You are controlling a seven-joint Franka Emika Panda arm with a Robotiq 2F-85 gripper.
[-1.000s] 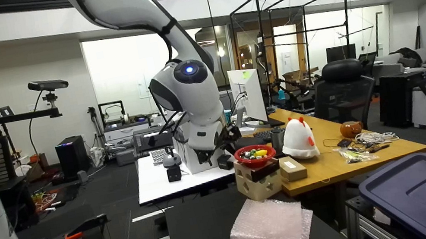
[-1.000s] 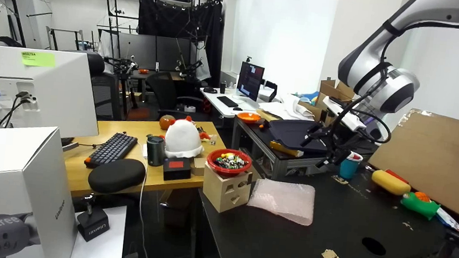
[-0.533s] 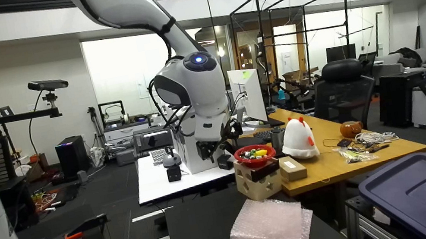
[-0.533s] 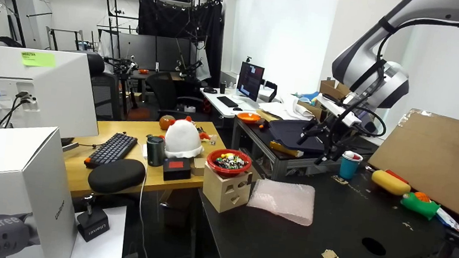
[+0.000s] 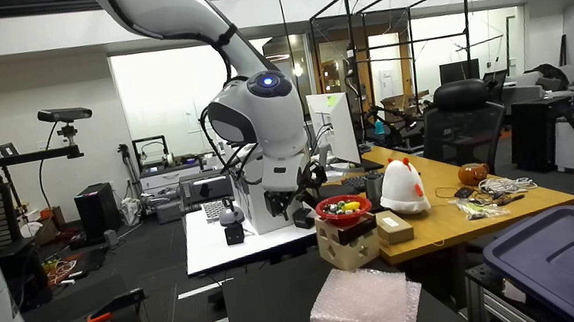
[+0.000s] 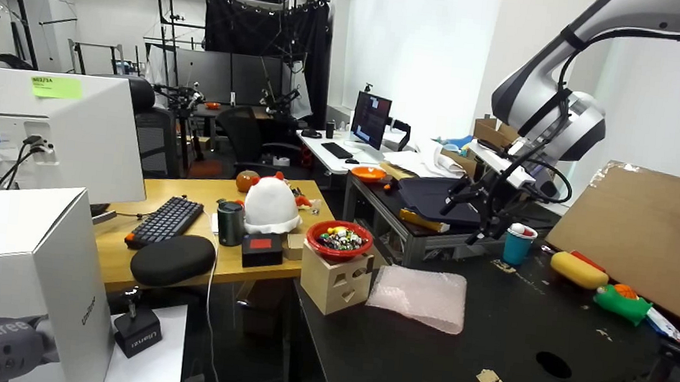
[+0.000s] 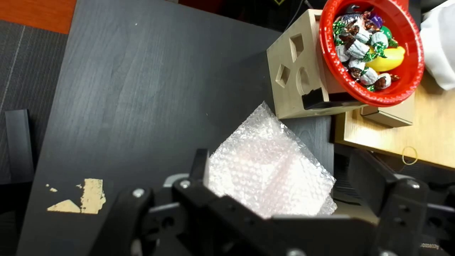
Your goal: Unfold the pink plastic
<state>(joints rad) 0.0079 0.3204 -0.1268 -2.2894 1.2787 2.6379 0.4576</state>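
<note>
Hanging with jaws spread wide, the gripper (image 7: 279, 160) hid the six-o'clock edge of the pink plastic (image 7: 259, 170) in the wrist view. The plastic lay folded on the black table (image 7: 142, 89); whether it touched the wooden box (image 7: 293, 89) toward one o'clock was hard to tell. The frame cropped the red bowl (image 7: 376, 97) at its twelve o'clock.

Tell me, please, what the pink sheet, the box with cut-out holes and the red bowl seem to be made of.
The pink sheet: glossy plastic bubble wrap, shown by rows of small bubbles and bright glints.
The box with cut-out holes: probably matte wood, judging by its pale tan faces.
The red bowl: likely shiny plastic; highlights dot its bumpy rim.
</note>
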